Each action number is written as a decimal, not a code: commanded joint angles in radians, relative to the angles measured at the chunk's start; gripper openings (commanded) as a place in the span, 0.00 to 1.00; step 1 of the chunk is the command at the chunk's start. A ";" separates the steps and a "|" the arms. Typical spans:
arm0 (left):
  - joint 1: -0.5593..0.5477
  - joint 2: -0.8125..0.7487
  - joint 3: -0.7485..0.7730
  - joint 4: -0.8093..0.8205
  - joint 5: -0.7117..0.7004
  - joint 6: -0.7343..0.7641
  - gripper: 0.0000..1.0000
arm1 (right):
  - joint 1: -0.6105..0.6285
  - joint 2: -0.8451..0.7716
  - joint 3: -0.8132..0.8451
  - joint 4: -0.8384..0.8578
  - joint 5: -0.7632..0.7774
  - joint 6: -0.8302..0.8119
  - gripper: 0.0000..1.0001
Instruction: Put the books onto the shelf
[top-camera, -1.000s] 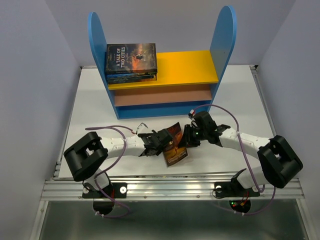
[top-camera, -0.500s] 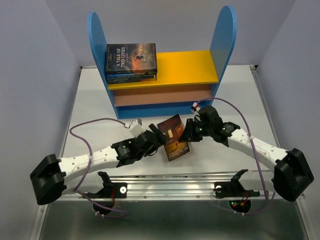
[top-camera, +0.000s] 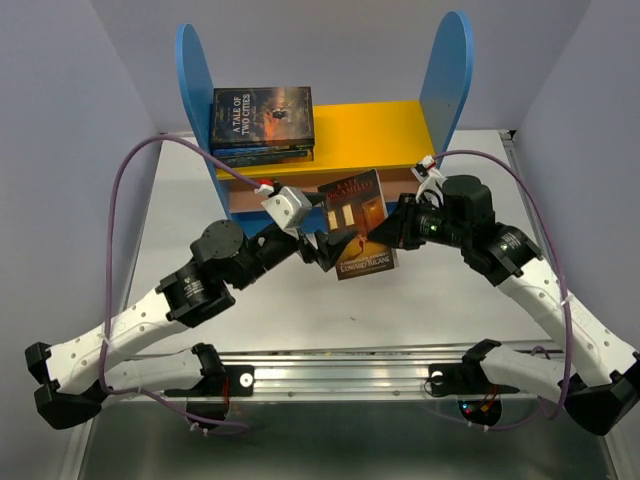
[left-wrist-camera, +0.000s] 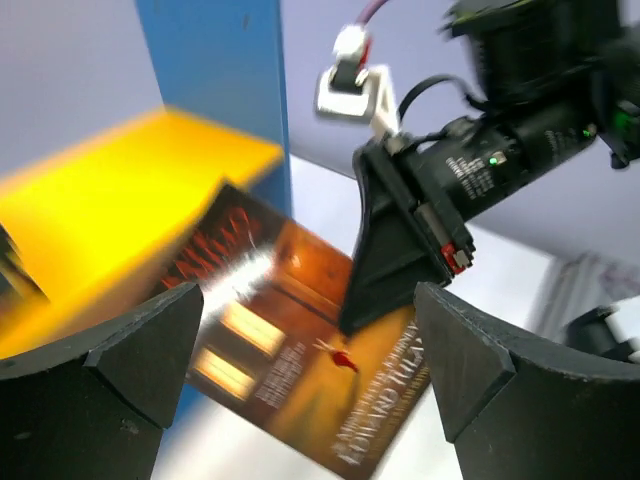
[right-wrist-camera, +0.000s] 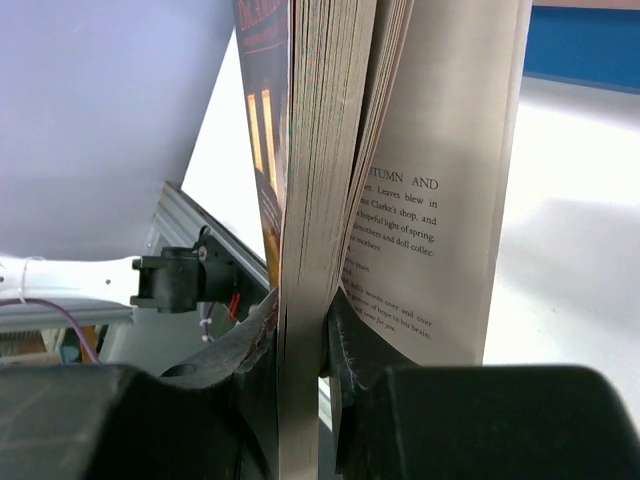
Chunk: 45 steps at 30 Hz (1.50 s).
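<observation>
1. Blue side panels and a yellow top board make up the shelf (top-camera: 445, 75), seen from above at the far end of the white table (top-camera: 180, 210). A stack of books (top-camera: 262, 125) lies flat on the left end of that top board. One more book (top-camera: 355, 222), with a dark orange-brown cover, hangs in the air in front of the shelf, tilted, its cover facing up at the camera. The right gripper (top-camera: 397, 228) is clamped on its right edge. The left gripper (top-camera: 316, 245) sits just beside the book's left edge, spread wide and holding nothing.
2. From the left wrist, the two black fingers (left-wrist-camera: 125, 350) stand far apart at the bottom corners. The orange-brown cover shows in the gap beyond them, with the right arm's black jaws pinching its far edge. The yellow board and a blue panel are blurred behind, on the left.
3. From the right wrist, the pads (right-wrist-camera: 255, 340) squeeze the cover and most of the page block, seen edge-on. A few leaves fan loose to the right, one printed page readable. White tabletop and a strip of the shelf's blue base lie beyond.
</observation>
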 joint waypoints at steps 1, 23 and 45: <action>-0.006 0.117 0.188 -0.162 0.208 0.629 0.99 | -0.051 0.005 0.063 -0.064 -0.026 0.013 0.16; 0.120 0.125 -0.011 -0.292 0.498 1.466 0.99 | -0.261 0.177 0.292 -0.325 -0.412 0.027 0.20; 0.100 0.235 -0.059 0.046 0.463 1.386 0.34 | -0.261 0.169 0.169 -0.311 -0.541 0.082 0.20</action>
